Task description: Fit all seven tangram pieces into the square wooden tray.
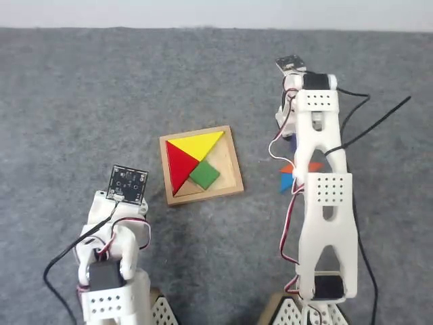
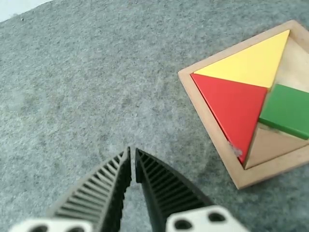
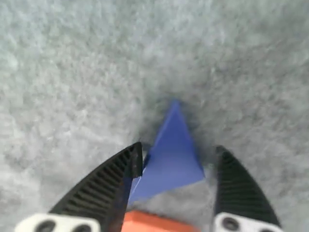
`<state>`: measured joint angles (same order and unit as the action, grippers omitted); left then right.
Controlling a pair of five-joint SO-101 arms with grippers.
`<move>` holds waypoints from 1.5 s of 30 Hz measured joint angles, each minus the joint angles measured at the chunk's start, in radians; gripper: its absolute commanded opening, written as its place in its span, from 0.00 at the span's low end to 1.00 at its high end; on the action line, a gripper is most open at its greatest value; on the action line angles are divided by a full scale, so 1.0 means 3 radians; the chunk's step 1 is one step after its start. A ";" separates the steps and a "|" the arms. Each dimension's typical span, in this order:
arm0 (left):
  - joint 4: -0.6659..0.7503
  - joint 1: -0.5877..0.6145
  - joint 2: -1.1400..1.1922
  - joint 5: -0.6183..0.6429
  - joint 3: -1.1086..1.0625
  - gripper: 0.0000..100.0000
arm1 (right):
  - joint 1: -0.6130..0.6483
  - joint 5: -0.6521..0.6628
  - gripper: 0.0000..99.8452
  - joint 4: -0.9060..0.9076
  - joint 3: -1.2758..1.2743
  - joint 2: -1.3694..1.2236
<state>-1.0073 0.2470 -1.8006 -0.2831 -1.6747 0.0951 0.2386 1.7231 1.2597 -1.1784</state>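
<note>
Right wrist view: my open, empty right gripper (image 3: 179,152) straddles the blue triangle (image 3: 171,145); a skewed pinch could squirt it toward six o'clock.

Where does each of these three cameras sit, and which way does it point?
High view: fixed above the table, looking down on the wooden tray, left arm and right arm.
Left wrist view: on the left arm's wrist, facing past the shut left gripper toward the wooden tray.
Right wrist view: on the right arm's wrist, facing down; the open right gripper straddles a blue triangle.
Shared: high and left wrist views both show the wooden tray.
</note>
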 measured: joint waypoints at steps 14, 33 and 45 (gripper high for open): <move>0.0000 0.0000 0.0000 0.0000 0.0000 0.01 | -0.0015 -0.0205 0.21 0.0107 0.0133 -0.0066; 0.0000 0.0000 0.0000 0.0000 0.0000 0.01 | -0.0020 -0.0327 0.09 0.0107 0.0072 -0.0128; 0.0000 0.0000 0.0000 0.0000 0.0000 0.01 | -0.0056 -0.0327 0.09 0.0107 0.0102 -0.0133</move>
<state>-1.0073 0.2470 -1.8006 -0.2831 -1.6747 0.0783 0.1404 1.7553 1.2904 -1.2183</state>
